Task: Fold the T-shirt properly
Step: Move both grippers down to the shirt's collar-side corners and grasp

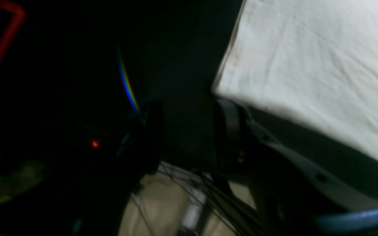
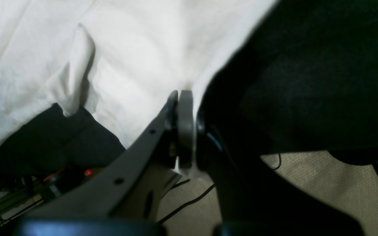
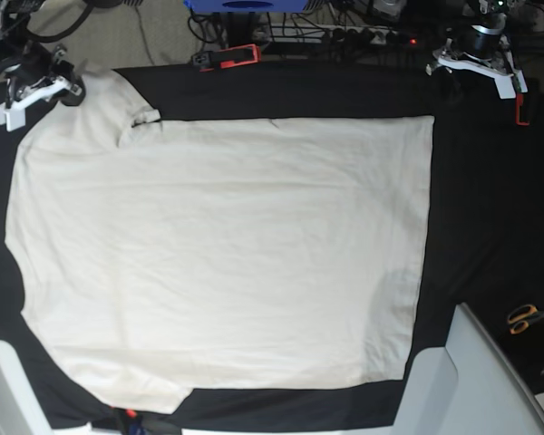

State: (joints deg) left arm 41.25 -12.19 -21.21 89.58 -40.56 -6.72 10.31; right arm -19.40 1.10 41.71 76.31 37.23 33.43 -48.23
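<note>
Left wrist view: T-shirt (image 1: 310, 65) lies flat on the black table cloth (image 1: 182, 65), one straight edge running beside the left gripper (image 1: 189, 131). Jaws stand apart, nothing between them. Blurred.

Right wrist view: right gripper (image 2: 180, 98) pinched fully closed on the shirt's edge, cloth puckering at the pads. Before lifting, check the pinch has both layers.

Base view: shirt spread flat mid-table. Long axis runs left-right, hem (image 3: 423, 245) toward the view's right, sleeve at the far left corner where the right gripper (image 3: 23, 98) sits. Left gripper (image 3: 499, 77) is close to the hem corner. My call: grab that corner too, then carry both across together, keeping the edge taut.
</note>
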